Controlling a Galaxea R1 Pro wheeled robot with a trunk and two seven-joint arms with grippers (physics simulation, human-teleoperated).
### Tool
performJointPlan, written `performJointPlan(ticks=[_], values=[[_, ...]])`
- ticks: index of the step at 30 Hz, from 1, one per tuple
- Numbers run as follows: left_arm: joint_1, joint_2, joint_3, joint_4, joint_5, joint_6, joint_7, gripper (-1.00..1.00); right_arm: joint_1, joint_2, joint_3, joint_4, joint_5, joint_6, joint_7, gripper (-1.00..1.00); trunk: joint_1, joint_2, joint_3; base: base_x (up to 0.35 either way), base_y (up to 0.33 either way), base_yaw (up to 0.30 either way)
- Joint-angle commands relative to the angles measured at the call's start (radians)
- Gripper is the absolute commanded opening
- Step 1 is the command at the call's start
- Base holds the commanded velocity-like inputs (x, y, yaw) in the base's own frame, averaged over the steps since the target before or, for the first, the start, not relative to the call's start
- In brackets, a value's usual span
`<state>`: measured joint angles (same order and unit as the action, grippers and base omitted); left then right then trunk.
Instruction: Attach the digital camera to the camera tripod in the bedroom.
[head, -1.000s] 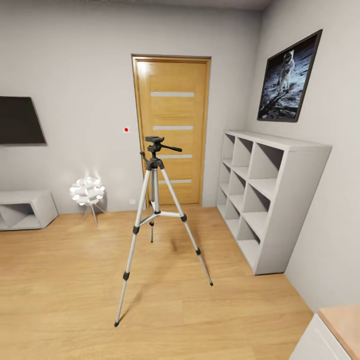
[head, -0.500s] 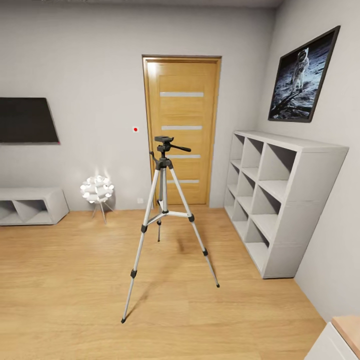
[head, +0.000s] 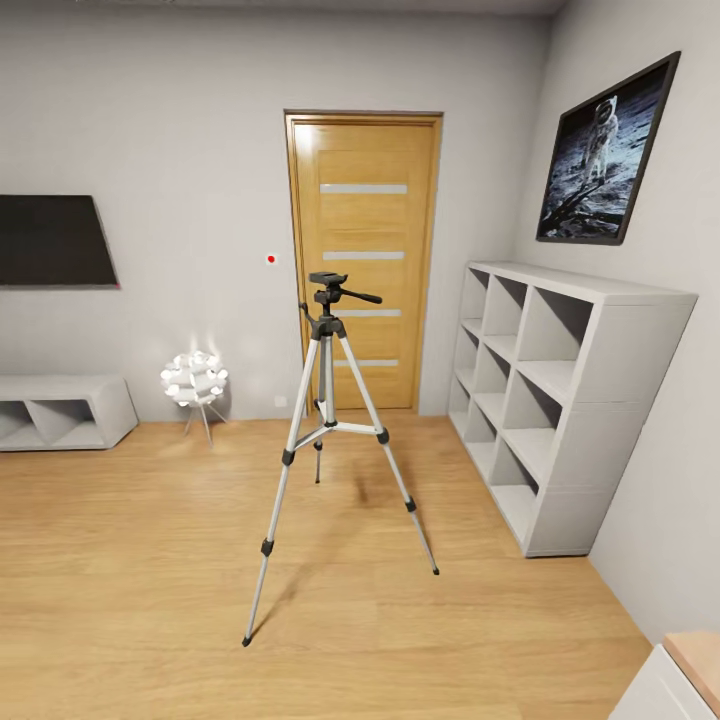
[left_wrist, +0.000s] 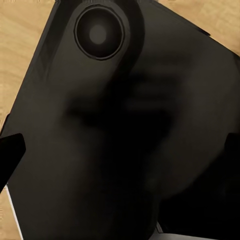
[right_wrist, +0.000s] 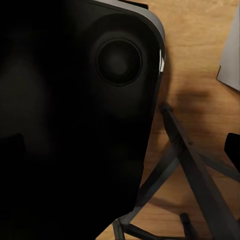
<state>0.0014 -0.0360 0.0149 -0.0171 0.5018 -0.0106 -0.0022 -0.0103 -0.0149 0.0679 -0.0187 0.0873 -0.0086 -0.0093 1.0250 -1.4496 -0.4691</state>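
Observation:
The camera tripod (head: 330, 400) stands on the light wood floor (head: 150, 560) in the middle of the bedroom, in front of the oak door (head: 365, 260). Its silver legs are spread, and its black head (head: 328, 280) is bare, with the side handle (head: 362, 296) pointing right. The digital camera is out of view. In the left wrist view my left gripper (left_wrist: 120, 155) has dark fingertips (left_wrist: 10, 155) at the picture's two sides, wide apart, over a black rounded body part. My right gripper (right_wrist: 122, 145) looks the same, with one fingertip (right_wrist: 233, 146) at the edge, and holds nothing.
White cubby shelves (head: 560, 400) stand along the right wall under a framed moon picture (head: 605, 155). A black TV (head: 55, 240), a low white cabinet (head: 60, 410) and a spiky-ball lamp (head: 195, 378) are at the left. A wood-topped corner (head: 690, 670) is near me at the right.
The whole head view shifted rightward between one second and half a second ago, so the camera moved. Since then nothing has changed.

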Motion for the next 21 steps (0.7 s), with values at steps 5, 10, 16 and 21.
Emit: performJointPlan(ticks=[5,10,16,21], values=[[-0.001,0.063,0.004,-0.136,0.001,0.035,0.005,1.00,-0.001,-0.002,0.004,-0.030,0.011,-0.006,0.000,1.00,0.000,0.000,-0.001,0.000,0.000,0.000],[-0.004,0.115,0.005,-0.329,0.000,0.179,0.011,1.00,-0.002,-0.001,0.004,-0.156,0.013,0.005,0.005,1.00,0.000,0.000,-0.001,0.000,0.000,0.000],[-0.140,0.158,0.006,-0.687,0.001,0.601,0.091,1.00,-0.126,-0.008,0.000,-0.493,0.000,0.365,0.016,1.00,0.000,0.000,-0.001,0.000,0.000,0.000],[-0.309,0.138,0.005,-0.734,0.006,0.687,0.141,1.00,-0.284,-0.005,-0.007,-0.570,-0.029,0.559,0.029,1.00,0.000,0.000,-0.001,0.000,0.000,0.000]])
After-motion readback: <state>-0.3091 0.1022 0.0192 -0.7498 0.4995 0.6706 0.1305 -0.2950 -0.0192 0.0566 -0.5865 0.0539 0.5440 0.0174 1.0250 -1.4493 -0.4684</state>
